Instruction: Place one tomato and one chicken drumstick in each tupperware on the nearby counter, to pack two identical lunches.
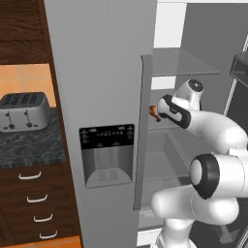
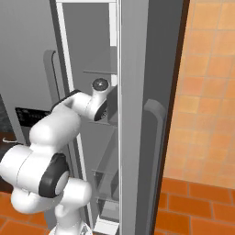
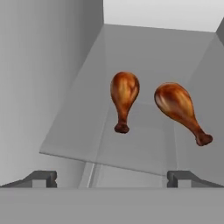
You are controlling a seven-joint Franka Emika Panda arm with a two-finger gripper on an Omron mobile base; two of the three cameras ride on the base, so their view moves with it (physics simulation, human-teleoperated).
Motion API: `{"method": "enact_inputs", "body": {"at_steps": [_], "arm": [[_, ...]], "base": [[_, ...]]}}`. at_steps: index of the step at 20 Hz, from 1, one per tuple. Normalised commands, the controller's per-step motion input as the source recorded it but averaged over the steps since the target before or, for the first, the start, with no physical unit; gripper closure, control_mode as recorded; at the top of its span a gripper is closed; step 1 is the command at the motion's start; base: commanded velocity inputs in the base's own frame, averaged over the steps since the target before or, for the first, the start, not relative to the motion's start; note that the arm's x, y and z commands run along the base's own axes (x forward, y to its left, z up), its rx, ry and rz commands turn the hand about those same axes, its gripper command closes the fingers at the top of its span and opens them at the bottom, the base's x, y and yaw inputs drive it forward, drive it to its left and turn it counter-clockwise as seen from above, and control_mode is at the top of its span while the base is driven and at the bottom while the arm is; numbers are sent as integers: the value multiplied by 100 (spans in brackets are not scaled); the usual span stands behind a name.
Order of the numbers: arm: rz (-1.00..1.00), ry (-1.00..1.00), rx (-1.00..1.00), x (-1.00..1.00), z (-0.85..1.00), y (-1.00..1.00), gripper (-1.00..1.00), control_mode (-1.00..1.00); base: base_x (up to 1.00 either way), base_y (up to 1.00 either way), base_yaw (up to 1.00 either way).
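Place: inside the open fridge point(image 1: 106, 72), arm reaching in past the door edge.
Gripper point(image 3: 112, 178): wide open, holding nothing, two dark tips low in the hand view, well short of the food.
Left drumstick point(image 3: 124, 97): lying on the clear fridge shelf point(image 3: 65, 131), fat end far away, thin bone end pointing back at the gripper.
Right drumstick point(image 3: 180, 109): just beside the first one, not touching it, tilted, bone end off to the side.
Seen from the left base view: a bit of brown drumstick point(image 1: 154, 112) peeking past the door edge, next to the hand.
Why wide open: probably getting ready to slide the tips around one drumstick.
Best pick, as a guess: the left drumstick, since it sits closer to the middle between the tips.
Counter point(image 1: 29, 145): dark stone, off to the left of the fridge, with a steel toaster point(image 1: 23, 111) on top.
Step in hand: reaching for the first drumstick, nothing packed as far as can be told.
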Motion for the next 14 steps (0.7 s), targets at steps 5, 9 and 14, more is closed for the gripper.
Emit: {"method": "enact_inputs", "body": {"at_steps": [5, 9, 14], "arm": [[-2, 0, 0, 33, -20, 0, -100, -100], [-2, 0, 0, 27, -10, 0, -100, -100], [-1, 0, 0, 27, -11, 0, -100, -100]], "base": [[0, 0, 0], [0, 0, 0], [0, 0, 0]]}}
